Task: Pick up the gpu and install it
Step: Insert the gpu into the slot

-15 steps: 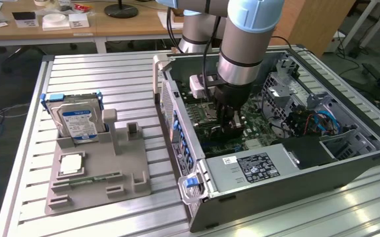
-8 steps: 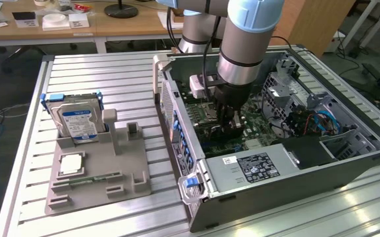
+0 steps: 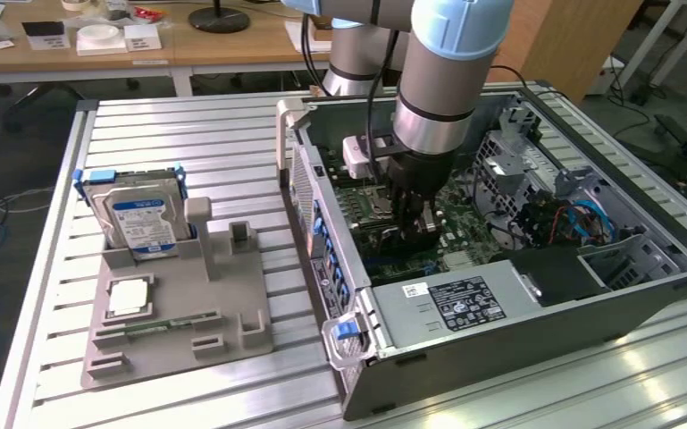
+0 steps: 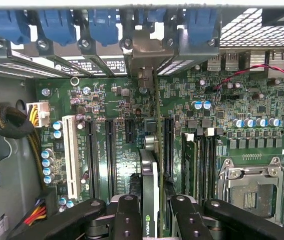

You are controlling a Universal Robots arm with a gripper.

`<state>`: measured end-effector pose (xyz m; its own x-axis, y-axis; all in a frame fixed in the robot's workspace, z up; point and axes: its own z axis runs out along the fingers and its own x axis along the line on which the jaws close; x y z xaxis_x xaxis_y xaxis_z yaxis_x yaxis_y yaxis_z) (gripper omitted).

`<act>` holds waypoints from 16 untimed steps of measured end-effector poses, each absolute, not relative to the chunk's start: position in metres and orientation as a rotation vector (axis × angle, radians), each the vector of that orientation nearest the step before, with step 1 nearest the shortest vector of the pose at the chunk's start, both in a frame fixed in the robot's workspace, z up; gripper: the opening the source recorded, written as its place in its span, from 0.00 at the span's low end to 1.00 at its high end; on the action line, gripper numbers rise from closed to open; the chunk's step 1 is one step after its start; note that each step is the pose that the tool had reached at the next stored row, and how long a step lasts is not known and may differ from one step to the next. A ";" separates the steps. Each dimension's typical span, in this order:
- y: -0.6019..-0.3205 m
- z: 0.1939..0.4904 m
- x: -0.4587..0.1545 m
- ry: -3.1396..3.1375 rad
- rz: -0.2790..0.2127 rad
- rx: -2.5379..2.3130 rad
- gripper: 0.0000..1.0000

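Observation:
Seen edge-on in the wrist view, the gpu (image 4: pixel 150 175) stands upright over a long slot of the green motherboard (image 4: pixel 116 100). Its silver bracket end (image 4: pixel 145 55) reaches the case's rear slot wall. My gripper (image 4: pixel 154 220) is shut on the gpu, one black finger (image 4: pixel 126 215) on each side of the card. I cannot tell whether the card is fully seated in the slot. In the exterior view my gripper (image 3: pixel 413 219) reaches straight down into the open computer case (image 3: pixel 629 295), over the motherboard.
A grey fixture (image 3: pixel 176 331) at the exterior view's left holds a hard drive (image 3: pixel 140 214), a memory stick (image 3: pixel 158 328) and a small square part (image 3: pixel 129 298). Inside the case are the power supply (image 3: pixel 463 304), a CPU socket (image 4: pixel 252 195) and bundled cables (image 4: pixel 6 122).

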<state>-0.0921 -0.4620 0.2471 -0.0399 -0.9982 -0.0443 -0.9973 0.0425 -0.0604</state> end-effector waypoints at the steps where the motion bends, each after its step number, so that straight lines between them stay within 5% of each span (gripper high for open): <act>1: -0.462 0.247 -0.092 2.214 -0.020 -2.124 0.27; 16: -0.462 0.246 -0.097 2.212 -0.022 -2.123 0.27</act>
<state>-0.0966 -0.4620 0.2459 -0.0399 -0.9982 -0.0444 -0.9971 0.0427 -0.0626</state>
